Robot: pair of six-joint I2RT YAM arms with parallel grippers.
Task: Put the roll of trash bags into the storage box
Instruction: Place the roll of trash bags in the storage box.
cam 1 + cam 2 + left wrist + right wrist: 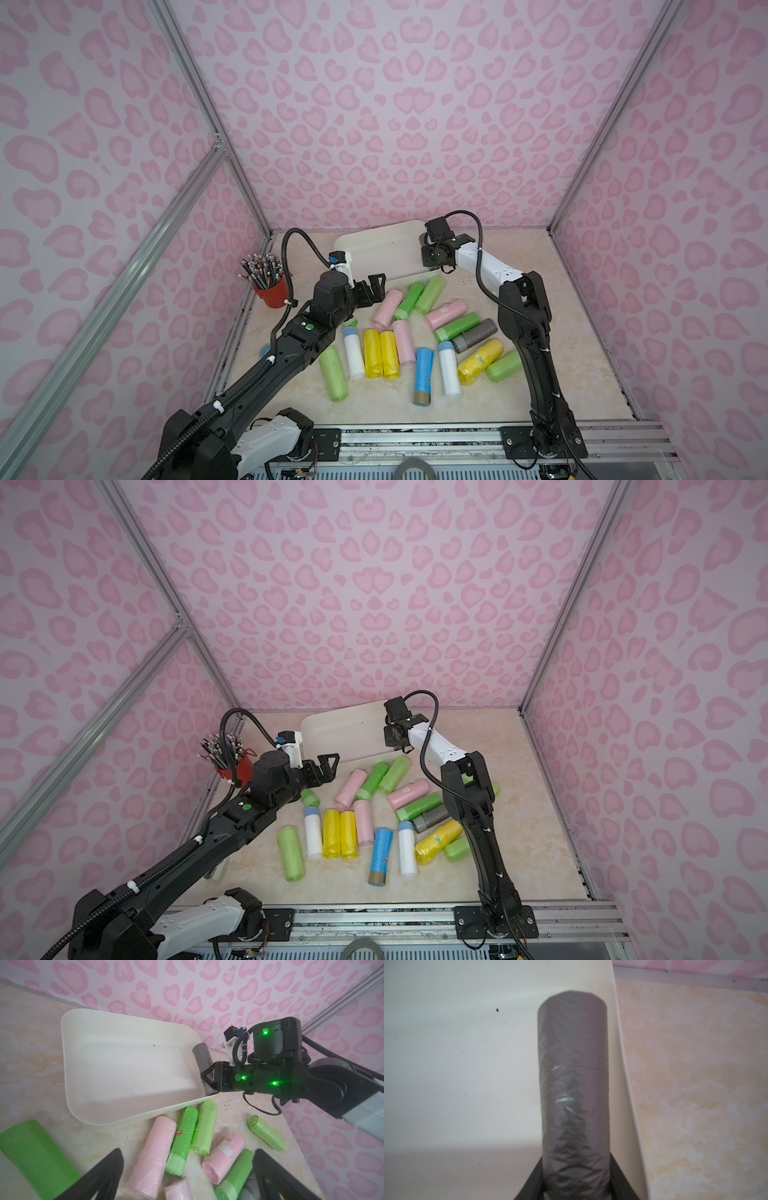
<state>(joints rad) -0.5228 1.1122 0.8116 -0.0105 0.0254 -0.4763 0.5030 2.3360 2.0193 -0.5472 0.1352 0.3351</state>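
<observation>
The storage box (374, 245) (340, 729) is a shallow cream-white tub at the back of the table, with nothing lying on its floor (124, 1064). My right gripper (430, 259) (392, 739) (207, 1080) (575, 1188) hangs over the box's right end, shut on a grey roll of trash bags (202, 1057) (573, 1084). The roll sticks out past the fingers, above the box floor beside its right wall. My left gripper (370, 291) (326, 766) (188, 1151) is open with nothing in it, in front of the box and above the loose rolls.
Several loose rolls in pink (388, 307), green (430, 293), yellow (372, 353), white (353, 351), blue (424, 374) and grey (476, 334) lie scattered in front of the box. A red pencil cup (272, 291) stands at the left edge. Pink-patterned walls enclose the table.
</observation>
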